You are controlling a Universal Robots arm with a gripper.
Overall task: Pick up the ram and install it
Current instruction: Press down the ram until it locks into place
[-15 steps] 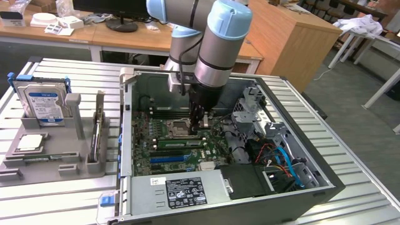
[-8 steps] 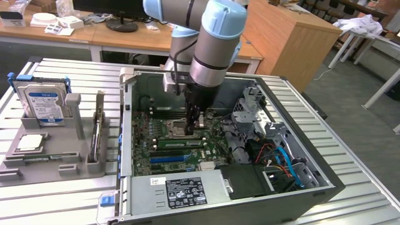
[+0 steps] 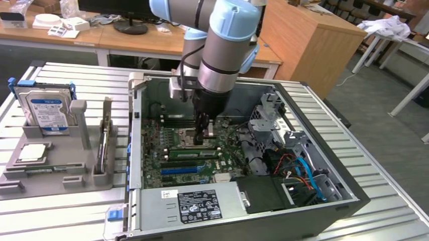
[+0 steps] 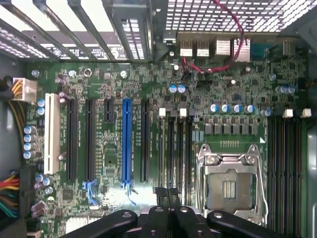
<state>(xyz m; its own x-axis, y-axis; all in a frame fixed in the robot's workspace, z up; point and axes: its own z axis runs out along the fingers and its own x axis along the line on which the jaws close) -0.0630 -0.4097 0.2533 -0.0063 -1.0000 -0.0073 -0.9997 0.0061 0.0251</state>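
Gripper (image 4: 166, 192) up close: fingers pinched shut, no gap, tips right over the mem slots beside the CPU socket (image 4: 232, 184). In the exterior view the ram (image 3: 194, 149) looks like it's standing on edge in a slot just under the tips. It's not clamped; can't tell if it's touched. Handling imo: light, stiff, thin, but fragile. Hold the long top edge mid-length, keep off the chips and contacts, and don't tilt it.
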